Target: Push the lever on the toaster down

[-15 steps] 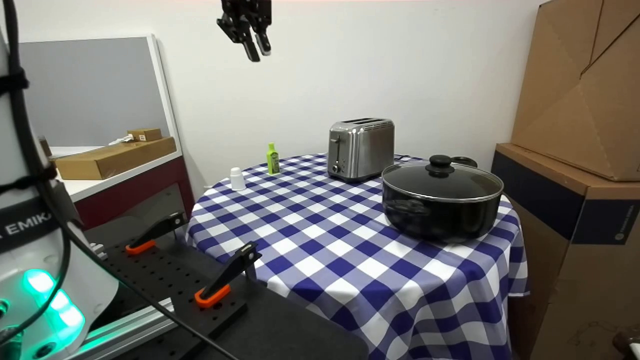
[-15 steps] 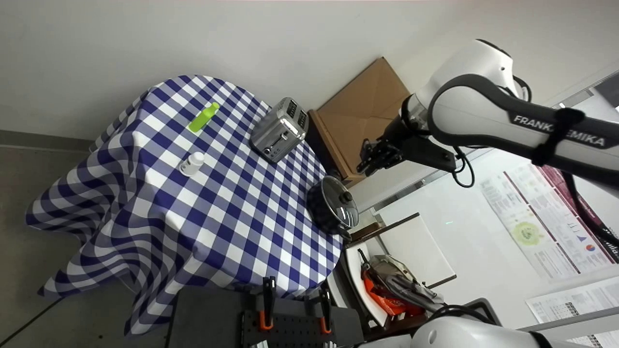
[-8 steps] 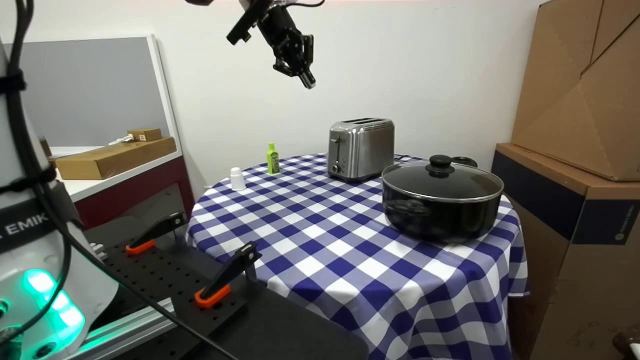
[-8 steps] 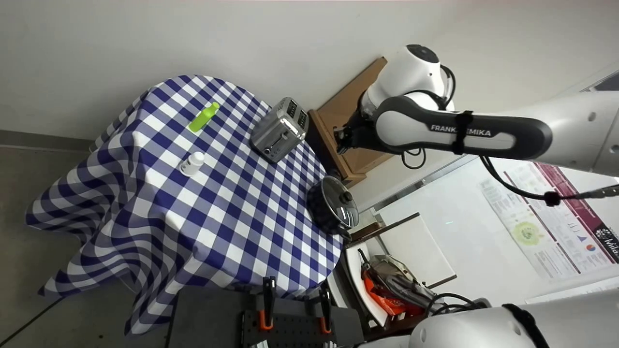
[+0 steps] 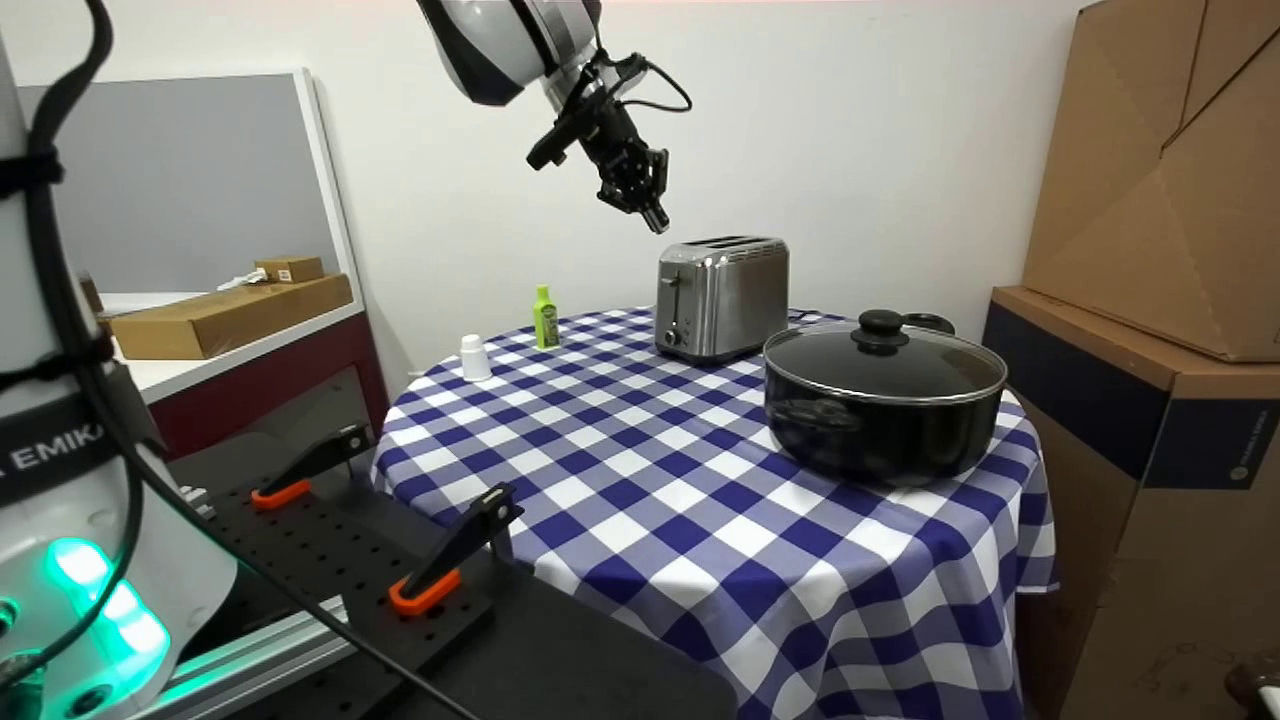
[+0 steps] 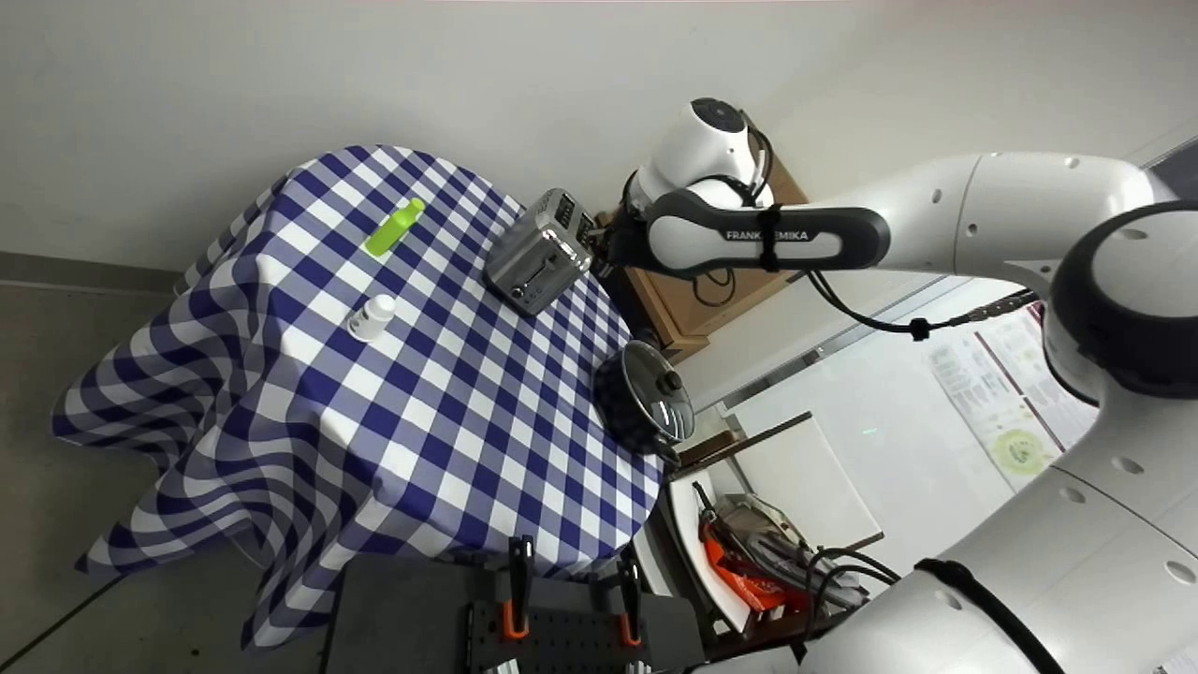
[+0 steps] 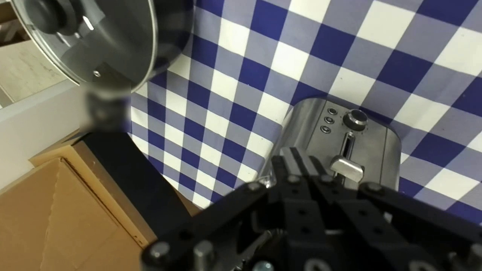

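Observation:
The shiny silver toaster [image 5: 750, 295] stands on the checkered table; it also shows in an exterior view [image 6: 524, 257] and the wrist view [image 7: 372, 150]. Its lever [image 7: 348, 169] is at the upper end of the slot on the narrow end, away from the knob [image 7: 355, 119]. My gripper [image 5: 657, 220] is in the air just above the level of the toaster's top, near its lever end. In the wrist view the fingertips [image 7: 296, 155] lie together, with nothing between them, and appear left of the lever. They appear apart from the toaster. The lower edge of the lever's slot area is partly hidden by my fingers.
A black lidded pot [image 5: 880, 430] stands on the checkered tablecloth [image 5: 620, 480]. A green bottle [image 5: 546, 320] and a white cup [image 5: 475, 360] stand farther left. Large cardboard boxes [image 5: 1160, 200] stand beside the table. A white wall [image 5: 850, 130] rises behind the toaster.
The arm has reached out, and the gripper has moved down and toward the toaster, from high above the table to near its top. The toaster, pot, bottle and cup have not moved.

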`<state>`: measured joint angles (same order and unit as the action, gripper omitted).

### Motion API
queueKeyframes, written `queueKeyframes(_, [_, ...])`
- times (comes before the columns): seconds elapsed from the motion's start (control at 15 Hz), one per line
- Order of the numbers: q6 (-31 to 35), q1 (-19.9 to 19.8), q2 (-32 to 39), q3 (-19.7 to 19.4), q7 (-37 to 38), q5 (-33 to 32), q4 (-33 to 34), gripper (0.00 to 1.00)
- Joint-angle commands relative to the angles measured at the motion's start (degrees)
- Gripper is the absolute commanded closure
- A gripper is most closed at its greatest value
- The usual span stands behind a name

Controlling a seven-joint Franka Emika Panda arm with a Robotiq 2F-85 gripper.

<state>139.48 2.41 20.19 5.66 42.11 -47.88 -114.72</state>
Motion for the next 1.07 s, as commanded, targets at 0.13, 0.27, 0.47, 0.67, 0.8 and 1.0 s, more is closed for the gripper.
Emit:
queueKeyframes(0.13, [5.06, 2.82, 11.06, -3.16, -5.3, 8.08, 12.53, 1.0])
queueKeyframes(0.27, [6.33, 3.24, 13.46, -3.7, -8.54, 12.43, 14.95, 1.0])
queueKeyframes(0.47, [7.44, 4.14, 16.26, -5.23, -12.99, 18.21, 17.64, 1.0])
queueKeyframes(0.67, [7.85, 5.22, 18.69, -7.05, -17.2, 23.13, 19.88, 1.0])
queueKeyframes(0.8, [7.91, 5.55, 20.46, -7.6, -19.55, 25.56, 21.4, 1.0])
queueKeyframes(1.0, [7.73, 6.09, 22.71, -7.91, -22.48, 28.18, 22.66, 1.0])
